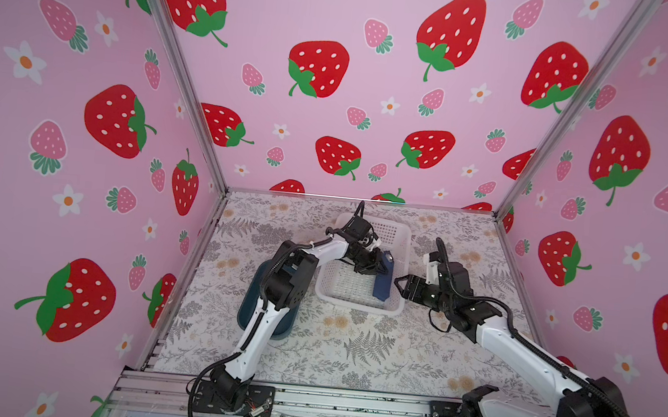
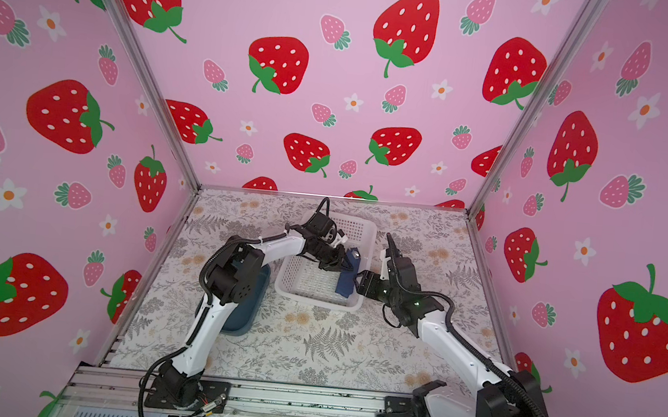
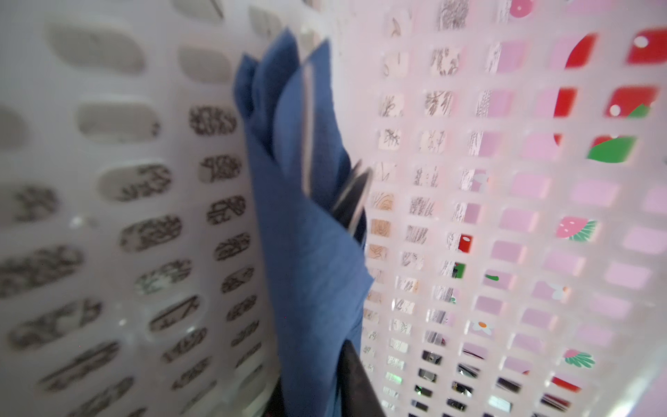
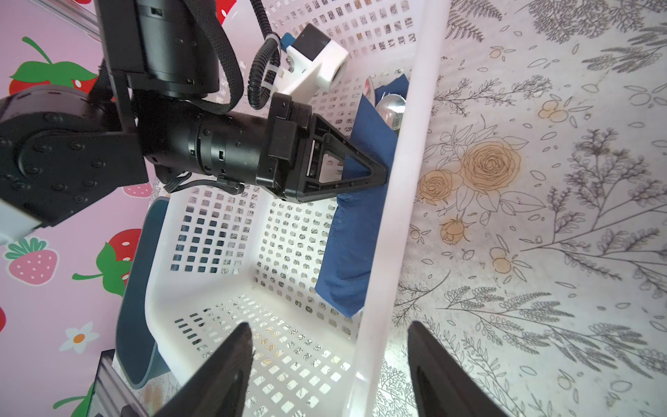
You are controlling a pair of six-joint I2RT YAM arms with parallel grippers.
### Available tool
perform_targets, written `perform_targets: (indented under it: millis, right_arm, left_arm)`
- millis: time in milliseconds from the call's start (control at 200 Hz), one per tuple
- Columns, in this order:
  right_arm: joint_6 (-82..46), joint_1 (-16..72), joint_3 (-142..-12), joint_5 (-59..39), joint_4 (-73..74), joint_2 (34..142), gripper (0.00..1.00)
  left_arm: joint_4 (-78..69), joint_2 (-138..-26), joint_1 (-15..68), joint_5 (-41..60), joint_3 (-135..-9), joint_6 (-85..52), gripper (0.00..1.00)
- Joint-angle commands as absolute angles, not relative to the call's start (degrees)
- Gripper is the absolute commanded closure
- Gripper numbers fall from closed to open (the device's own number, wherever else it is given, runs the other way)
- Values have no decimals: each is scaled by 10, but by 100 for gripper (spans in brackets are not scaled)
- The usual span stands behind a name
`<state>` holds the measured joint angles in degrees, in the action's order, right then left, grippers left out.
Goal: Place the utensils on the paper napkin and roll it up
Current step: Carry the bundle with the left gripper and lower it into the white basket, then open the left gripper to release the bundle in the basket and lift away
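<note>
Napkin: the dark navy blue paper napkin (image 4: 352, 245) is sitting as a rolled bundle. It is leaning against the inner wall of the white perforated plastic basket (image 4: 397, 224), right at the tip of the left claw (image 4: 379, 175).
Utensils: the shiny silver metal utensils (image 4: 391, 106) are riding inside the roll. A spoon bowl is poking out of the end beyond the left claw, and thin metal edges are showing among the folds in the left wrist view.
Left claw: it is touching the roll about mid-length. It is showing side-on, so I cannot tell whether it is pinching the paper or letting go.
Right claw: the right claw (image 4: 329, 326) is hovering spread and empty, straddling the basket rim, with the roll just ahead of it.
Done (judgement): loading and rolling are looking complete, and the bundle is already resting in the basket.
Left (judgement): only release and withdrawal are remaining. Paper corners are flaring at one end, so the roll may be loosening.
Surroundings: the teal rounded plastic tray (image 4: 133, 325) is lying to the left of the left claw on the floral-patterned bench (image 4: 541, 216), mostly hidden by the arm.
</note>
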<state>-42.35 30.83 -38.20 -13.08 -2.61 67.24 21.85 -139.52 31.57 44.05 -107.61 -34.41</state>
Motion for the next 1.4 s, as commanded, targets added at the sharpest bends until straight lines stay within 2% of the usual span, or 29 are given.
perform_targets:
  millis: [0,270,345,490,565,755,870,1015,1396]
  right_arm:
    - [-427,305,-376,-135,-22,676,30]
    - [-426,305,-378,-134,-23,671,30]
    - [-426,305,-378,-134,-23,670,30]
    - [-426,305,-376,-136,-24,671,30]
    - [-426,305,-376,-136,-23,671,30]
    - [-425,305,-375,-137,-23,674,30]
    - [-426,305,-375,-138,-23,676,30]
    - [-425,304,-375,-139,-22,679,30]
    - [-426,304,-372,-141,-22,683,30]
  left_arm:
    - [267,-1406,319,401,-1092,-326,71]
    - [311,-1380,321,347,-1101,-310,54]
    - [317,-1368,321,335,-1099,-307,41]
    - [326,-1344,321,316,-1096,-303,40]
    - [330,-1339,320,308,-1094,-302,40]
    - [341,-1350,321,313,-1088,-307,51]
    - [334,-1352,321,319,-1072,-315,53]
    - [309,-1349,321,339,-1049,-333,66]
    - [239,-1341,322,372,-1007,-409,70]
